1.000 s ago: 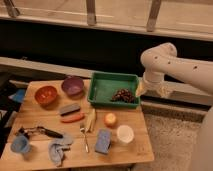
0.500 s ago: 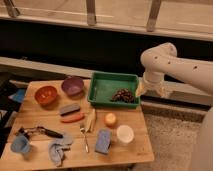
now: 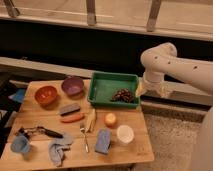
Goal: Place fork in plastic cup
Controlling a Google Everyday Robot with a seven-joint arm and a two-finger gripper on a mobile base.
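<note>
Gripper [image 3: 142, 89] first: it hangs at the back right, just off the right edge of the green tray [image 3: 102, 90]. It's spread open, not pinched.

Working from the front of the table [image 3: 132, 150]: the light-blue plastic cup [image 3: 20, 145] sits upright in the front-left corner, with a grey-blue cloth [image 3: 59, 150] to its right. The fork [image 3: 84, 139] lies flat on the wood, running front to back, between that cloth and the blue sponge [image 3: 103, 141] and close to both. A white cup [image 3: 124, 134] is just right of the sponge. Further back are an orange bowl [image 3: 46, 94] and a purple bowl [image 3: 73, 86], then the tray.

So my read is we're at the very start: the fork isn't picked up and the arm is well apart from it. Next I need to bring the arm forward and left across the table and drop onto the thin handle without bumping the sponge or cloth. I reckon that flat metal will be fiddly to lift off the wood. After that it's a carry left, over the cloth, to the cup.
</note>
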